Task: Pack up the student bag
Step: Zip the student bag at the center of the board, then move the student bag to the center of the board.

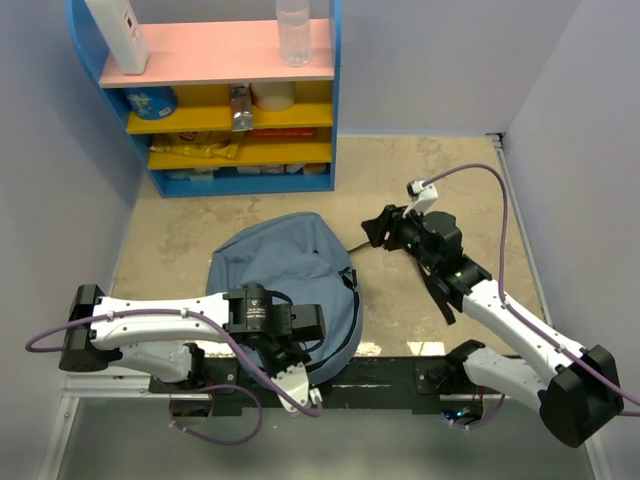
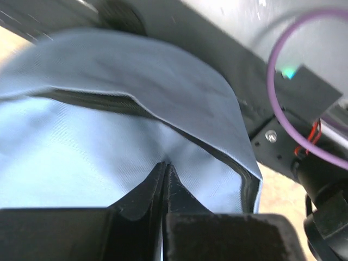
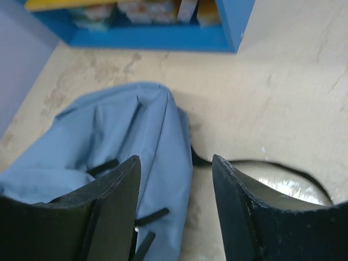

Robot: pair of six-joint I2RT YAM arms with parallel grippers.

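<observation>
A slate-blue student bag [image 1: 285, 265] lies slumped in the middle of the beige surface [image 1: 450, 180], its near end under the left arm [image 1: 150, 325]. The left jaws are clenched on a thin fold of the bag's fabric, which puckers at their tips. The right arm [image 1: 520, 330] reaches in from the right; the right jaws stand released with nothing between them, hovering just to the right of the bag. A black strap [image 3: 304, 174] trails from the bag to the right. A blue shelf unit [image 1: 330, 120] stands at the far left.

Likely risks: the pinch takes so little cloth that it may slip when pulled; a pull could drag the whole limp bag toward the near edge instead of opening it; the right jaws, coming down, could snag the loose strap
</observation>
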